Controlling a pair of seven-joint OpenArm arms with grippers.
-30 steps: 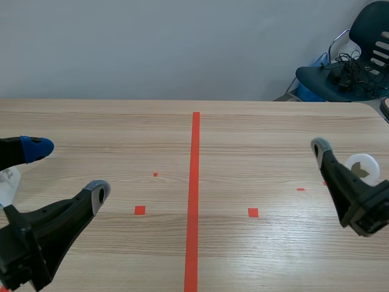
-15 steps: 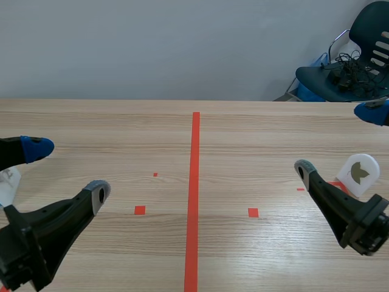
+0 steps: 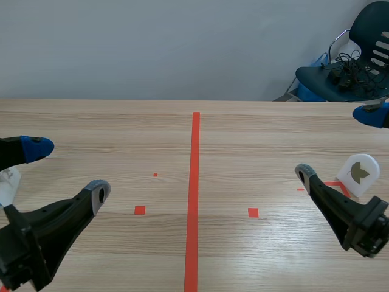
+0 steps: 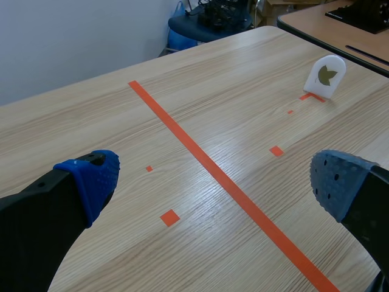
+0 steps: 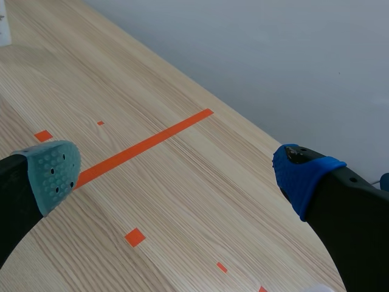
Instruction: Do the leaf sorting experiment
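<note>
Moved since a second ago — right pincer [image 3: 337, 143], its grey-padded finger now lower and nearer the middle line, uncovering the leaf card [image 3: 358, 174]; left pincer [image 3: 67, 169] unchanged. Left pincer: well above the left of the worktop [image 3: 243, 140], fingers spread wide, holding nothing. Right pincer: fingers spread wide, holding nothing. Leaf card: white, round-topped, dark leaf shape on its face — upright on a tape mark near the right edge, just beside the grey-padded finger, untouched. Beyond the far right corner: dark chair [image 3: 352, 67].

pale grey wall [image 3: 152, 48], light wooden table [image 3: 109, 128], dark blue chair [image 3: 368, 27] with tangled black cables [image 3: 346, 64]
</note>
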